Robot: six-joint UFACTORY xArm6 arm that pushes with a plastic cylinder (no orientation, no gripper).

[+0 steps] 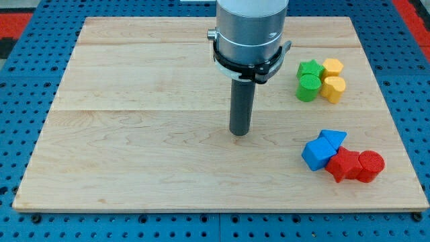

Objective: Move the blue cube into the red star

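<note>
On the right near side, we see the blue cube (314,154) touching the red star (343,165); my tip (239,132) stands apart, leftward, touching nothing.

tabletop (134,134): pale wood, on blue pegboard (27,222) | upper right cluster, all touching: green star (310,68) above green cylinder (309,87), yellow hexagon (332,67) above second yellow block (333,88) | lower right: blue triangle (334,139), red cylinder (371,166)
</note>
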